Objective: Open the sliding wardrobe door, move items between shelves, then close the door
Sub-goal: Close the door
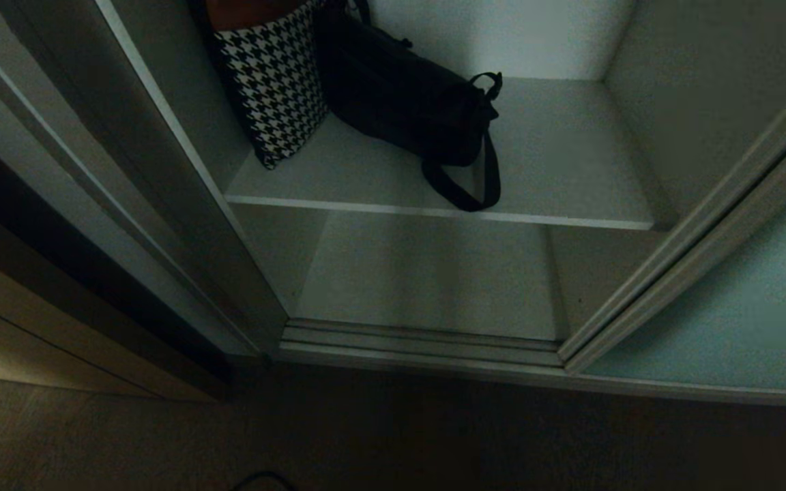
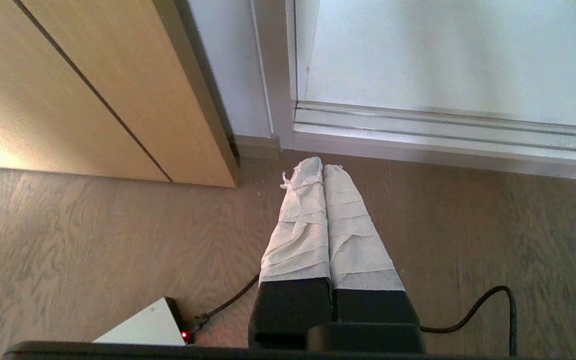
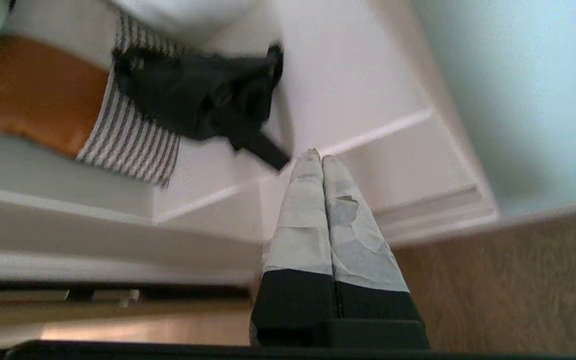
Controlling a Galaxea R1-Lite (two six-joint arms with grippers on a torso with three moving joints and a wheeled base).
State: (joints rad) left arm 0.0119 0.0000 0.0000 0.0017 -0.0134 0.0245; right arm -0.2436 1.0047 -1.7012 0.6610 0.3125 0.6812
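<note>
Wardrobe stands open; sliding wardrobe door [image 1: 741,300] is pushed to the right of the opening. Black fabric bag [image 1: 400,102] lies on the upper shelf [image 1: 557,164], strap loop draped to the shelf's front edge, touching a houndstooth bag [image 1: 273,88] whose top is cut off. Lower shelf [image 1: 434,273] is dim. Neither arm shows in the head view. Left gripper [image 2: 324,167] clenched, empty, over the wooden floor [image 2: 93,240] near the door track. Right gripper [image 3: 320,156] clenched, empty, short of the blurred bag.

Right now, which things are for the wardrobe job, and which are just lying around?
For the job: sliding door, black bag, upper shelf, lower shelf.
Just there: checked bag, wooden cabinet, cable, white box.
</note>
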